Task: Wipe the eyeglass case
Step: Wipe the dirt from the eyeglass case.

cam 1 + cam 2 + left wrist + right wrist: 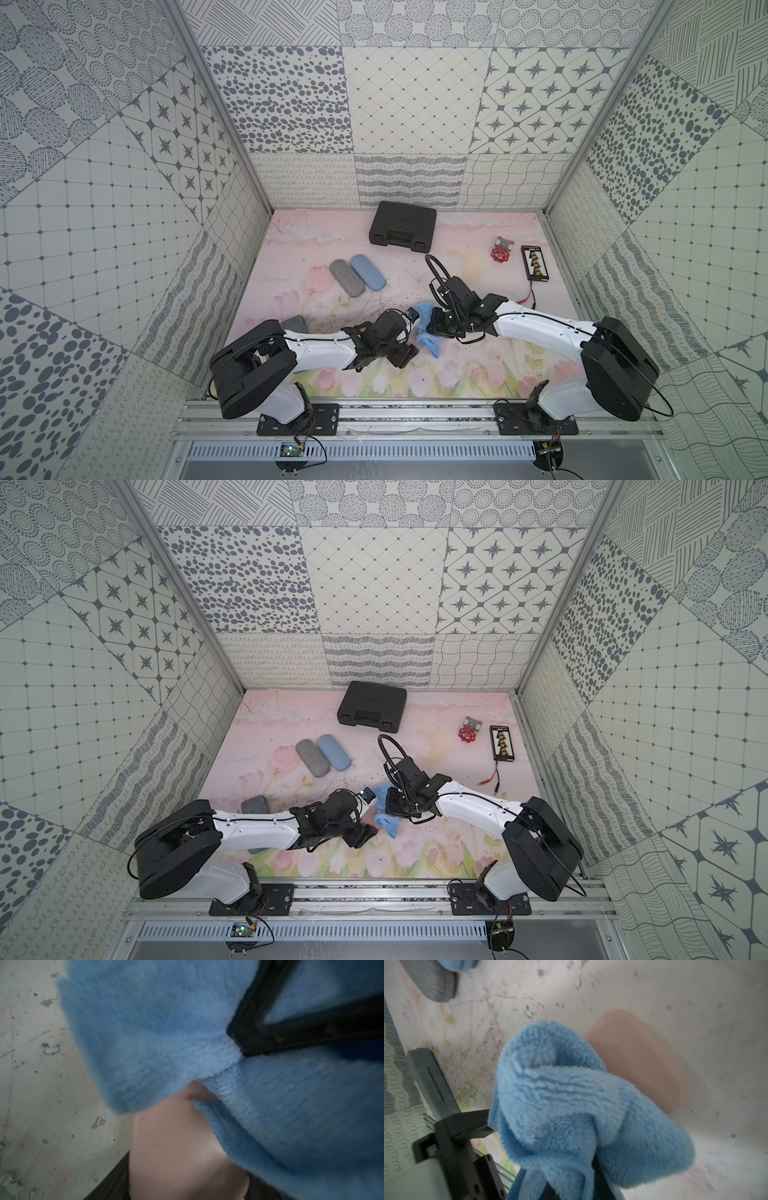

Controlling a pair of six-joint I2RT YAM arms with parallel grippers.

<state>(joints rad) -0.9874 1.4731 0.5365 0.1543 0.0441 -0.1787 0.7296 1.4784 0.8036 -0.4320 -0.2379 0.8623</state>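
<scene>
Left wrist view: a pink eyeglass case [176, 1142] fills the lower middle of the frame. It reaches outward from the left pincer [409, 337], whose dark fingers show only as blurred edges on either side of it. The left pincer looks partly closed around the near end of the case, holding it clear of the bench [41, 1084]. The far end of the case disappears behind a fluffy blue cloth [155, 1032]. The right pincer [243, 1045] comes in from the opposite side, nearly closed, with a bunched fold of the cloth pinched between its tips.

Right wrist view: the cloth hangs in a loose bundle from the right pincer. Part of the case shows behind it, slightly blurred.

In both top views the two arms meet tip to tip at the middle of the bench, nearer its front edge, with the cloth between them. The case is almost hidden there.

The case's long axis appears to run from the left pincer toward the right pincer, and the cloth lies over the part nearer the left grip. A wiping stroke would probably travel along that axis, away from the left pincer, with the right arm carrying the cloth.

A grey case [347, 278] and a blue case [368, 272] lie side by side well apart from this, toward the bench's left edge.
</scene>
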